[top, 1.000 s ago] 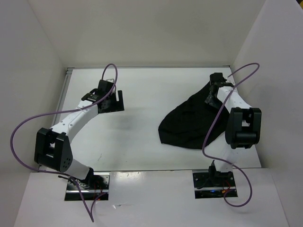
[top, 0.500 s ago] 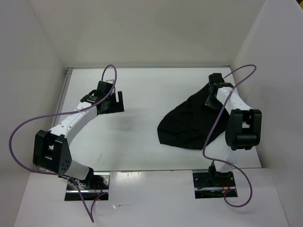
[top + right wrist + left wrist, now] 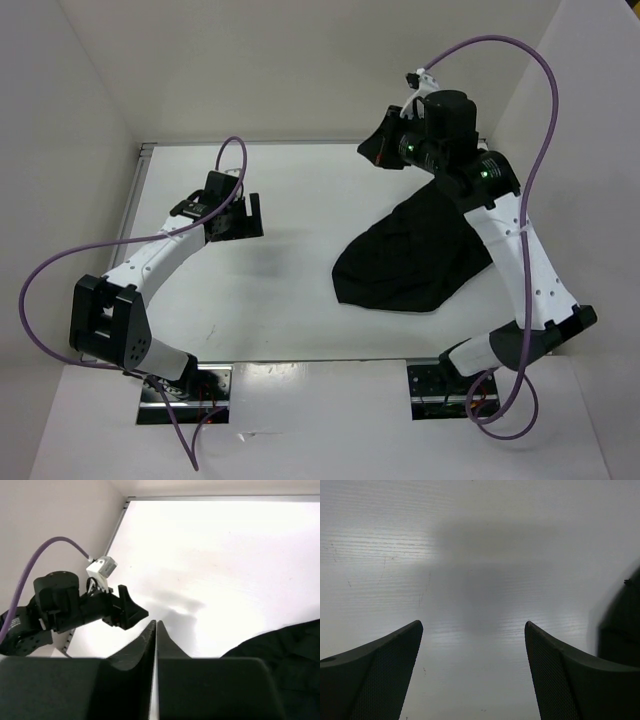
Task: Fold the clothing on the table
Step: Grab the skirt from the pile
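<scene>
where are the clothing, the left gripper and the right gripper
clothing (image 3: 405,262), top view, middle of the black fabric
left gripper (image 3: 472,625), left wrist view, midway between its open fingertips
right gripper (image 3: 155,625), right wrist view, where its shut fingertips meet

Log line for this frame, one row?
left gripper open over white tabletop | right gripper shut, empty, raised | black fabric garment lying unheld
</scene>
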